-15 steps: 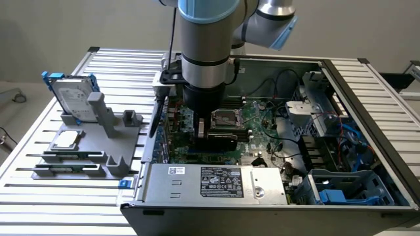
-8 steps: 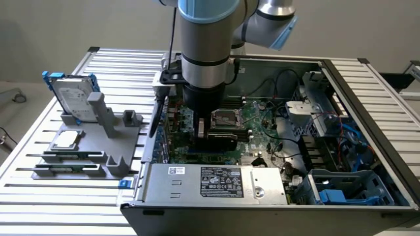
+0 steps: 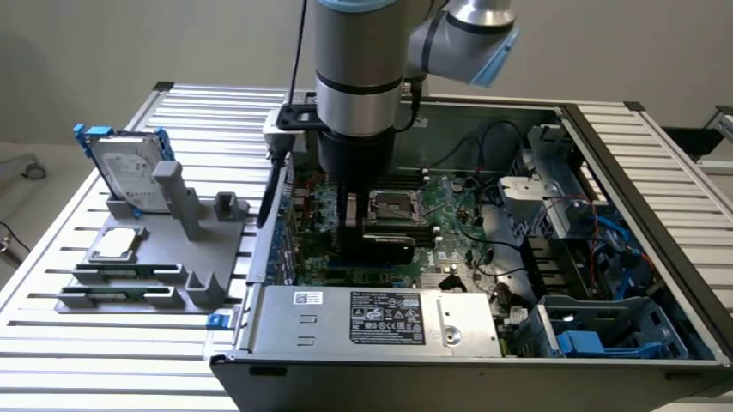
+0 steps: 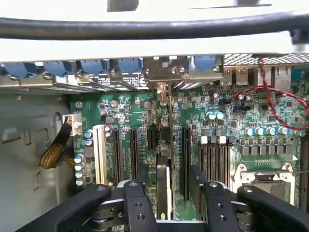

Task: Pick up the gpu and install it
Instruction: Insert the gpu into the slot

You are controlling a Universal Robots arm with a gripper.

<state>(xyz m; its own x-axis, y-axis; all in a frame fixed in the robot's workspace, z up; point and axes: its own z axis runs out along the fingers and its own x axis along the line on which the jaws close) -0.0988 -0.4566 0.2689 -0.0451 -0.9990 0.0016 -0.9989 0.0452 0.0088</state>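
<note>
The gpu point(image 4: 163, 186) stands on edge in an expansion slot of the green motherboard point(image 4: 120, 111), and its silver end bracket point(image 4: 164, 72) meets the rear wall of the case. My gripper point(image 4: 170, 171) straddles the card with its jaws open. A gap shows between the card and the right finger point(image 4: 198, 181). In the exterior view the arm reaches straight down into the open computer case point(image 3: 641, 172). There the gripper point(image 3: 369, 225) sits just above the card's black shroud point(image 3: 387, 246).
A grey fixture point(image 3: 189, 215) at the exterior view's left holds a silver hard drive in a blue frame point(image 3: 120, 163) and a small square CPU chip point(image 3: 115, 245). Inside the case are the CPU socket point(image 4: 263, 176), the power supply point(image 3: 378, 318), red wires point(image 4: 277, 99) and blue drive bays point(image 3: 596, 330).
</note>
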